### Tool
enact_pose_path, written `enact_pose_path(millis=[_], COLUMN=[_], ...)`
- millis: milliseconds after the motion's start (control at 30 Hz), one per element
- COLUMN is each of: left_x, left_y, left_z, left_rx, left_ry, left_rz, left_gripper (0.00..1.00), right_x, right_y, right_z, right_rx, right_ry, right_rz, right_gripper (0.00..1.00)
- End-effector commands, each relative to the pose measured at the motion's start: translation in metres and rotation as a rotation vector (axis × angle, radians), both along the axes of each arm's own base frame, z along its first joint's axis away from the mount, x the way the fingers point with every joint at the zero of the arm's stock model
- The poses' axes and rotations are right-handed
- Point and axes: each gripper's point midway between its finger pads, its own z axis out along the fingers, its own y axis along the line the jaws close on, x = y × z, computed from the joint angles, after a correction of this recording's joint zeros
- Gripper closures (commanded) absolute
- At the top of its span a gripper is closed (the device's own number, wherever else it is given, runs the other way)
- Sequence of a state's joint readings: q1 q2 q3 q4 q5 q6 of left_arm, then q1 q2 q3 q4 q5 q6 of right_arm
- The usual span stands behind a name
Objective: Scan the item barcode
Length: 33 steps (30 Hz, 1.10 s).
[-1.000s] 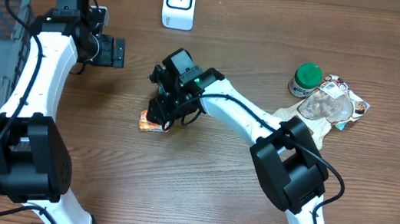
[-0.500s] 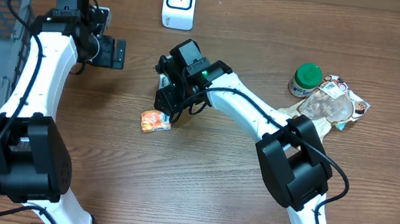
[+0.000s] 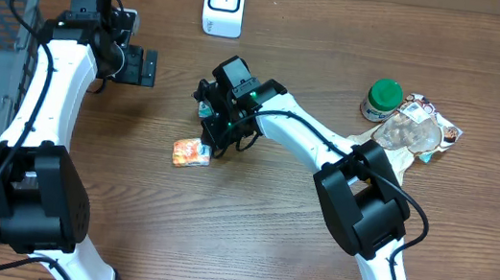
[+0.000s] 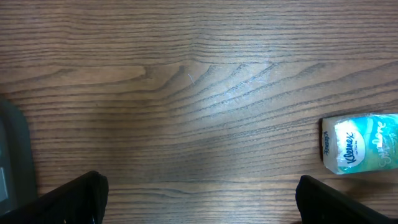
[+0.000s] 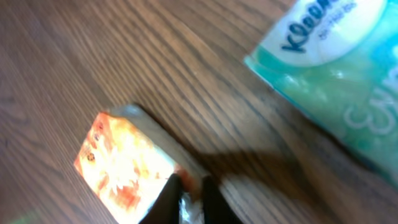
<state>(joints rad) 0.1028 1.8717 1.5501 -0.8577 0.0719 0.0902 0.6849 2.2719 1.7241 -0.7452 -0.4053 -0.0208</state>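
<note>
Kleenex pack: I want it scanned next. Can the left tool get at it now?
Probably, from the side: bare table lies between the open left tool and the Kleenex pack. The right arm hangs above it, right tool shut on the orange packet nearby, so space is tight.

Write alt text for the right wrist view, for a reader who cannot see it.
The right tool, its two dark fingertips shut, pinches a corner of a small orange packet lying on a wooden table. A teal-and-white Kleenex tissue pack lies at the upper right, apart from the packet.
</note>
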Motion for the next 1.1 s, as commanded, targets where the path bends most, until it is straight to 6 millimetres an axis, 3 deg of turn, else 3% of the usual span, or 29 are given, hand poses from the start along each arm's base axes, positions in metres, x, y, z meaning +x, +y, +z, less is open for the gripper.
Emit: enact_pose_path(millis=[0,133,300,533,833,1067], left_x=[0.002,0.002,0.002,0.002,0.002,0.002], left_y=[-0.001,-0.001,-0.001,-0.001,-0.001,-0.001], left_z=[0.006,0.007,0.006,0.006,0.007,0.007], left_rx=[0.000,0.000,0.000,0.000,0.000,0.000], left_ry=[-0.018,-0.018,-0.018,-0.018,-0.018,-0.018], left_rz=[-0.029,-0.029,-0.029,-0.029,-0.029,-0.029], left_gripper=[0.01,0.00,0.00,0.00,0.00,0.00], right_x=[-0.008,-0.011,-0.006,0.026,0.023,0.027], right_y=[-0.003,-0.007,-0.024,-0.074,-0.132,-0.146], right_z=[-0.011,-0.001,0.024,0.055,0.050,0.049], right_rx=[-0.012,-0.010,-0.033,-0.058,-0.169,-0.179], right_ry=[0.055,0.091,0.129,0.187,0.278,0.293], right_rz=[-0.016,-0.019,-0.114,-0.426,-0.503,-0.534], right_gripper=[0.96,0.96,0.96,0.96,0.96,0.96])
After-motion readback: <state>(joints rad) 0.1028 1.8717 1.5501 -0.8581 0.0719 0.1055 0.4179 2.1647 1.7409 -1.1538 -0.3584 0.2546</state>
